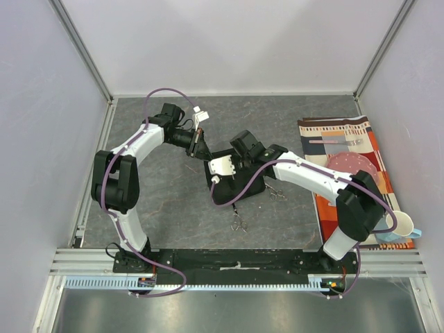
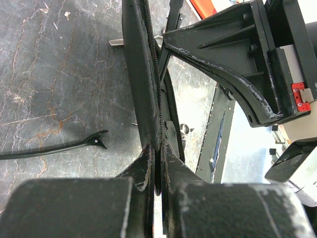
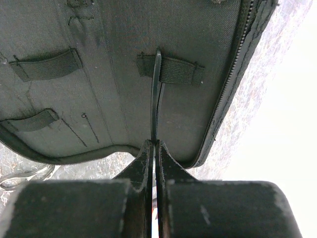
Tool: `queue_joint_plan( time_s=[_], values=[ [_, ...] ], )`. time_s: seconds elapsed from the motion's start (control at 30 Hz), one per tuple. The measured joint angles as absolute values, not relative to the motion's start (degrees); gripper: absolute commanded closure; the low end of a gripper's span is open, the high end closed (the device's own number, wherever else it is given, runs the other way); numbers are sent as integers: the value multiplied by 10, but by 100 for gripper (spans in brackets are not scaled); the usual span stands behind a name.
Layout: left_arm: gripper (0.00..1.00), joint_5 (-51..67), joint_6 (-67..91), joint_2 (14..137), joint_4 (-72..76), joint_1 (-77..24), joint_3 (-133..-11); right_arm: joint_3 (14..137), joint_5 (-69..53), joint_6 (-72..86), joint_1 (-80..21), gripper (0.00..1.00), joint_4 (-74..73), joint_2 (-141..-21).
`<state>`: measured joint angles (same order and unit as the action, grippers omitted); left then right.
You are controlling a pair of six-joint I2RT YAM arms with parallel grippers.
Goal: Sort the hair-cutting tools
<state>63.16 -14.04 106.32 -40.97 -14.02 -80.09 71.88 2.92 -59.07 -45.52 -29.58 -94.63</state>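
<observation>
The right gripper (image 3: 154, 148) is closed on the near end of a thin black clip (image 3: 156, 99). The clip's far tip sits at an elastic loop (image 3: 173, 70) inside the open pouch (image 3: 99, 114) at table centre. The left gripper (image 2: 158, 148) is clamped on the raised pouch flap (image 2: 141, 74). The clip is probably light, stiff and slick, so grip it flat across its near end.

The pouch (image 1: 230, 191) lies open at the middle of the surface (image 1: 159, 208). The near scissors (image 1: 239, 223) lie before it and the right scissors (image 1: 277, 193) just beside it. Inside it, a clip (image 3: 156, 94) sits under a strap (image 3: 173, 70). Far right, a mat (image 1: 347, 135) carries a plate (image 1: 354, 165).
</observation>
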Motion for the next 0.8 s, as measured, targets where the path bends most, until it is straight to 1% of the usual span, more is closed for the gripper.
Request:
queue_joint_plan(
  time_s=[0.47, 0.8],
  values=[
    [98, 634, -140, 1063, -406, -154, -801, 667, 67, -585, -434, 100, -275, -922],
    [98, 655, -140, 1063, -407, -155, -801, 660, 93, -585, -426, 100, -269, -882]
  ],
)
